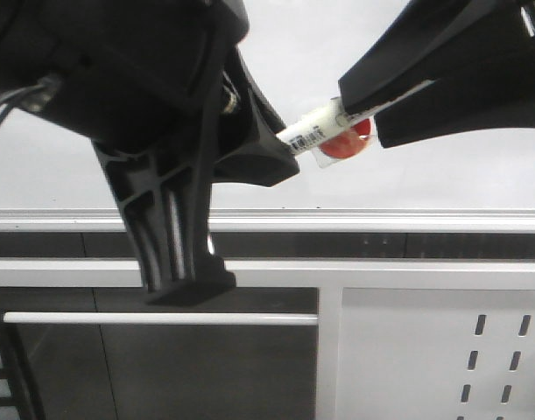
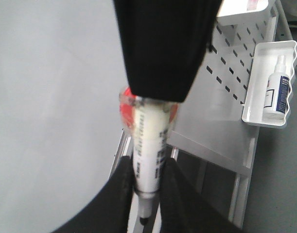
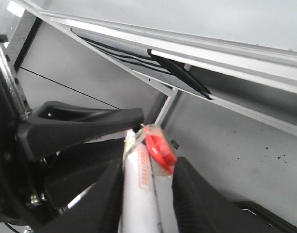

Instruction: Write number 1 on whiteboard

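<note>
A white marker (image 1: 306,136) with a red disc (image 1: 346,144) at its rear end hangs in the air in front of the whiteboard (image 1: 293,52). My left gripper (image 2: 147,179) is shut on the marker's barrel (image 2: 148,145), and the bare black tip pokes out past the fingers. My right gripper (image 3: 148,179) is part open around the other end of the marker (image 3: 138,194), by the red disc (image 3: 160,150). In the front view the left gripper (image 1: 280,149) and right gripper (image 1: 363,118) meet at the marker. The number 1 is not in view on the board.
The board's silver bottom rail (image 1: 381,219) runs across below the grippers. Under it is a white slotted panel (image 1: 442,350) and a thin horizontal bar (image 1: 162,318). A white side tray (image 2: 250,104) holds a spray bottle (image 2: 277,92).
</note>
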